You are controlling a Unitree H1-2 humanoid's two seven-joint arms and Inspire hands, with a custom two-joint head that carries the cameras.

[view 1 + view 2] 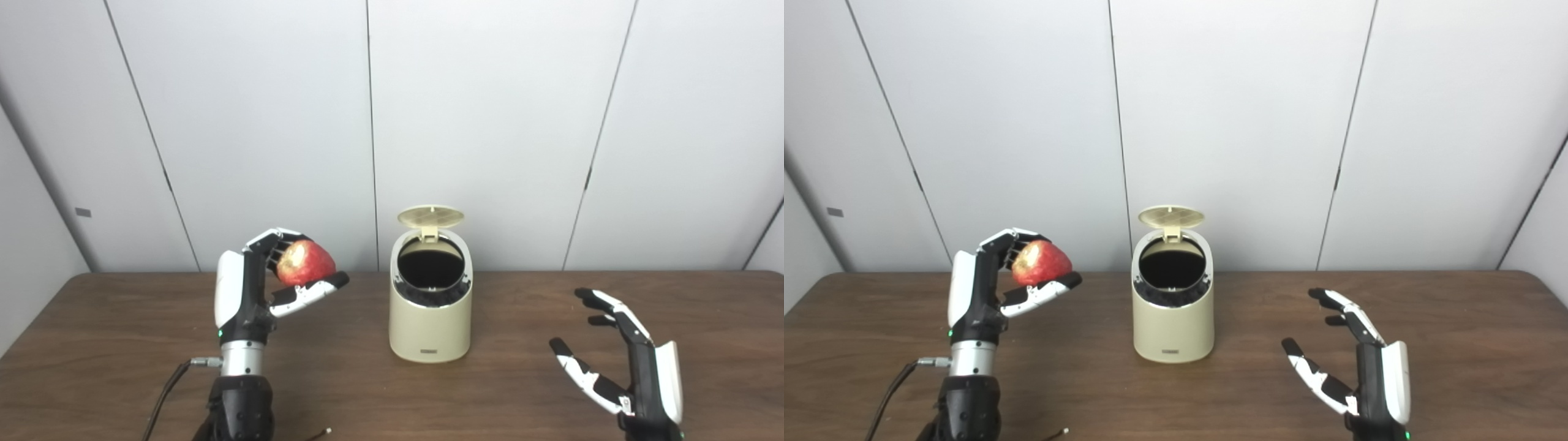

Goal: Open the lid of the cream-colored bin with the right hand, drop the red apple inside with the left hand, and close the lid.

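Observation:
The cream-colored bin (430,318) stands at the table's middle with its round lid (430,216) flipped up at the back, so the dark opening shows. My left hand (269,288) is raised left of the bin, shut on the red apple (304,263), which sits between fingers and thumb at about the height of the bin's rim. My right hand (618,361) hovers high over the table to the right of the bin, open, fingers spread, holding nothing.
The brown wooden table (392,398) runs across the whole view, backed by a white panelled wall. A black cable (162,392) trails from my left wrist near the front edge.

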